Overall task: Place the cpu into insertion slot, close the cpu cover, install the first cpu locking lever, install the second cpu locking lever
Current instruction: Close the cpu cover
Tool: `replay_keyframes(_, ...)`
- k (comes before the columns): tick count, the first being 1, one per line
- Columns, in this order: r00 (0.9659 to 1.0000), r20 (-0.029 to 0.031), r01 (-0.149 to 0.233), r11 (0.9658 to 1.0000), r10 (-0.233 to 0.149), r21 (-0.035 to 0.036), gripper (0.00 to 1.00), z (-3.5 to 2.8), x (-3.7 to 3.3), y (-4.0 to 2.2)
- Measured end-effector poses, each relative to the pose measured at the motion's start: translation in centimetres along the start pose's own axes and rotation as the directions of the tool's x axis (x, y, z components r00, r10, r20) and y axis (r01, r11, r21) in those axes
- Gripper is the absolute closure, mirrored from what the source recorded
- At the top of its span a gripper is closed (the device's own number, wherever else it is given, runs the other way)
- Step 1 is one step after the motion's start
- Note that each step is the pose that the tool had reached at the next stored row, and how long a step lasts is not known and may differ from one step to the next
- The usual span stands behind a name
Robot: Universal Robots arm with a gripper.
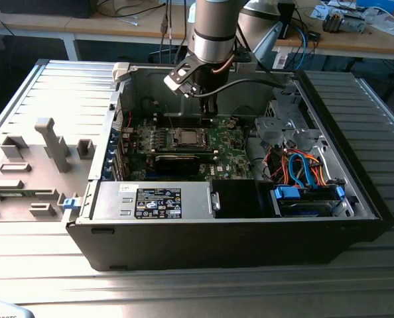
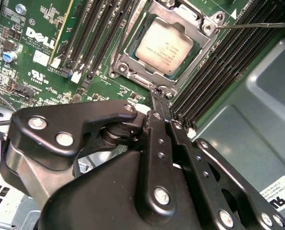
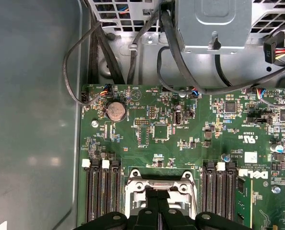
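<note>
The cpu (image 2: 164, 45) lies flat in the insertion slot (image 2: 141, 80), its dull silver top showing through the cut-out of the cpu cover (image 2: 124, 60), which lies down around it. A thin metal locking lever (image 2: 257, 23) runs out from one socket corner. My gripper (image 2: 156, 93) is shut with nothing between its fingers, and its tips are at the socket's edge, just off the cover. In the exterior view the gripper (image 1: 210, 111) hangs inside the open case, just behind the cpu (image 1: 186, 138). The first wrist view has the fingers (image 3: 149, 213) over the socket frame (image 3: 159, 184).
Black memory slots (image 2: 92, 38) flank the socket on both sides. A black labelled power-supply box (image 1: 158, 202) sits along the case's front, with a drive bay with blue tabs (image 1: 306, 199) and orange and blue cables (image 1: 296, 165) at the exterior view's right. Grey fixtures (image 1: 51, 142) stand outside, left.
</note>
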State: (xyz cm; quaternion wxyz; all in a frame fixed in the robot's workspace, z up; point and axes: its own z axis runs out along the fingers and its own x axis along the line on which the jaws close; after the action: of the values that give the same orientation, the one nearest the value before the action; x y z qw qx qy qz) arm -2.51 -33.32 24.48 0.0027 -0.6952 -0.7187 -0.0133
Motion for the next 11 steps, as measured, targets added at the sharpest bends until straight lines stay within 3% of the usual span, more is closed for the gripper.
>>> replay_keyframes(5,1.0,-0.0002,0.0,1.0,0.0,-0.0002,0.89,0.04,0.01,-0.35)
replay_keyframes(7,1.0,-0.0001,0.0,1.0,0.0,-0.0001,0.89,0.06,0.04,-1.27)
replay_keyframes(11,1.0,0.0,0.0,1.0,0.0,-0.0002,0.89,0.06,0.08,-2.41)
